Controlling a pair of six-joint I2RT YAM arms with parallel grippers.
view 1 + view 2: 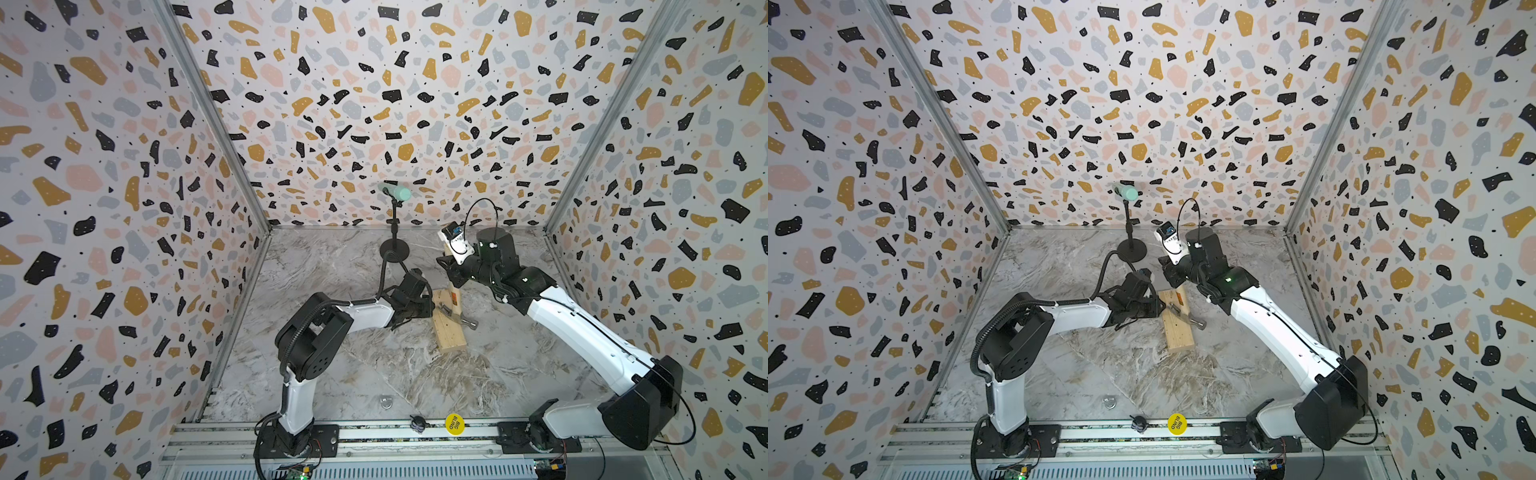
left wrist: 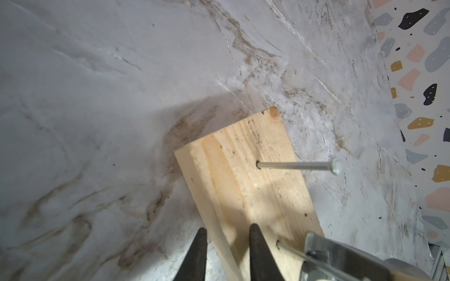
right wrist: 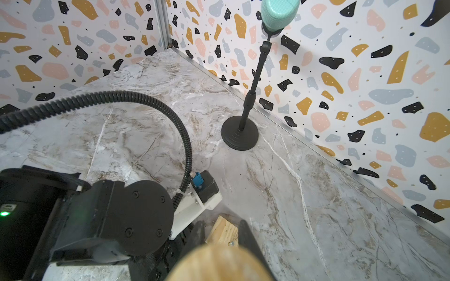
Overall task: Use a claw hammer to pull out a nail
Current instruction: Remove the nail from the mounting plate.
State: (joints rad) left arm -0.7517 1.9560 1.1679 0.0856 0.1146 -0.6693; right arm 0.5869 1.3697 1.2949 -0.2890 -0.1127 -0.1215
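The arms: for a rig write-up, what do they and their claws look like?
The left arm and right arm: white shells, black joints. A black ribbed hose follows the left; a thin black cable loops over the right. The left claw and right claw: black, tapering to points.

Both top views look down from high at 6 o'clock, covering the whole surface point(image 1: 374, 374). Each wrist view sits close, the right facing 11 o'clock; both catch the wooden board point(image 2: 246, 182).

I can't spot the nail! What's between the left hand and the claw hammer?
Wooden board, with the thin nail stuck in it and running between the hammer's claws. The left wrist view shows it.
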